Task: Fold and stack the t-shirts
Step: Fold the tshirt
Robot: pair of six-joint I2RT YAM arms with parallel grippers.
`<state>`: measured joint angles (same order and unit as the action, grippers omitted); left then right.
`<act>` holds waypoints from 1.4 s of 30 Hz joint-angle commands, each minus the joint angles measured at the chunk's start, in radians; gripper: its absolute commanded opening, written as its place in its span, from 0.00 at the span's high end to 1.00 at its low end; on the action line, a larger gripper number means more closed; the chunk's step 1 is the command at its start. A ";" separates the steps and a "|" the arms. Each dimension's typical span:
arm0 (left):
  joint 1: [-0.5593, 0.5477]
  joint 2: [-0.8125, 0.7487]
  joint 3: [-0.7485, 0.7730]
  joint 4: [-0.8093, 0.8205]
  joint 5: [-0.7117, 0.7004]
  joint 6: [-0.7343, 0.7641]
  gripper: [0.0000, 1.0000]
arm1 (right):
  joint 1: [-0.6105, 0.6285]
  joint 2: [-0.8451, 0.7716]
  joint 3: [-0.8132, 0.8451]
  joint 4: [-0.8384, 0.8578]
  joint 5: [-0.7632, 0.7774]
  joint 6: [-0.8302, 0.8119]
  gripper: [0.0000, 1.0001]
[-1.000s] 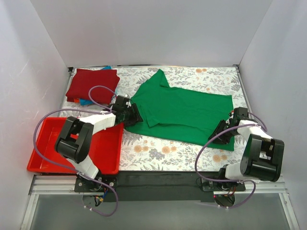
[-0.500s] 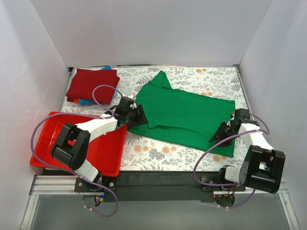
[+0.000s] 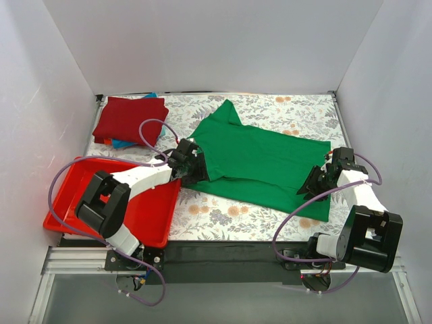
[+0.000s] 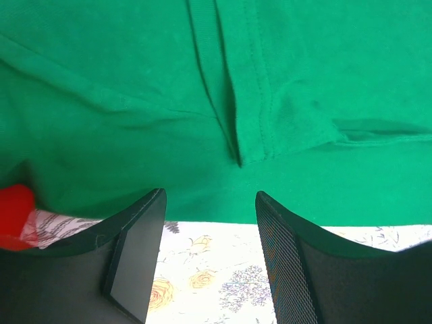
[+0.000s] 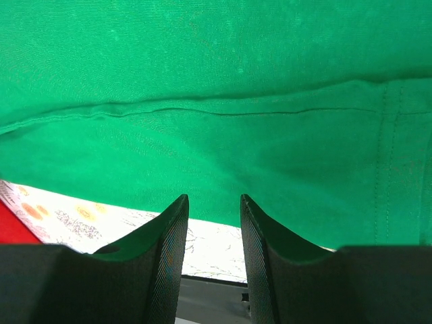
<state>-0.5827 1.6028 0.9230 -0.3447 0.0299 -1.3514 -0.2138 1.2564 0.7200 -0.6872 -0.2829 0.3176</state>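
Both claws (image 4: pixel 209 197) (image 5: pixel 213 200) parted, at green t-shirt (image 3: pixel 264 159) hem

Green t-shirt (image 3: pixel 263 158): soft matt cloth, stitched hems. Left of it, red tray (image 3: pixel 145 216): smooth glossy plastic. Beneath it, table cover (image 3: pixel 223 216): matt floral print. Left gripper (image 4: pixel 209 194): matt black, one inner face fine-gridded.

Checked all three views. I can read no text, label, brand or number anywhere: none on the green t-shirt (image 3: pixel 263 158), the red tray (image 3: pixel 145 216) or the flowered table cover (image 3: pixel 223 216).
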 commanded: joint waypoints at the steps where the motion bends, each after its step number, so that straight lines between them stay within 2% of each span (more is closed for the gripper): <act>1: 0.001 -0.020 0.036 -0.051 -0.070 0.003 0.46 | 0.001 -0.028 0.006 -0.021 -0.002 -0.020 0.57; 14: -0.022 0.020 0.077 0.015 0.021 -0.005 0.49 | -0.001 -0.049 0.007 -0.021 0.001 -0.017 0.57; 33: -0.051 0.131 0.149 -0.004 0.025 0.001 0.52 | 0.001 -0.048 -0.007 -0.020 -0.004 -0.025 0.57; 38: -0.062 0.166 0.177 0.018 0.039 0.008 0.57 | -0.001 -0.048 -0.004 -0.021 0.002 -0.026 0.57; 42: -0.066 0.195 0.200 0.019 0.036 0.017 0.67 | 0.001 -0.048 -0.008 -0.020 0.005 -0.028 0.57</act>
<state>-0.6418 1.7966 1.0836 -0.3359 0.0628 -1.3529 -0.2138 1.2190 0.7158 -0.7025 -0.2825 0.3065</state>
